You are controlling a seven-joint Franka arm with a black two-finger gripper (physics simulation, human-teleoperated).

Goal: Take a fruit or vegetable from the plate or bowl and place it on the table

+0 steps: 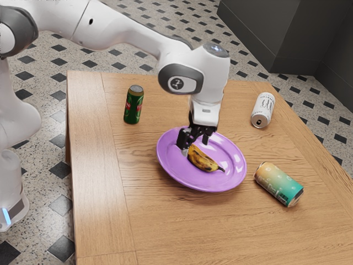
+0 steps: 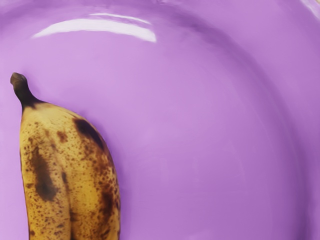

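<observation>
The banana (image 1: 203, 160) lies on the purple plate (image 1: 234, 175), yellow with brown-black speckles and blotches, its stem dark. The end effector (image 1: 196, 146) is open above the plate, its fingers spread apart over the banana's end away from the stem. Around the plate on the table (image 1: 165, 226) are three cans: a green can (image 1: 133, 106) upright, a white can (image 1: 263, 109) and a yellow-to-teal can (image 1: 278, 184) on their sides.
</observation>
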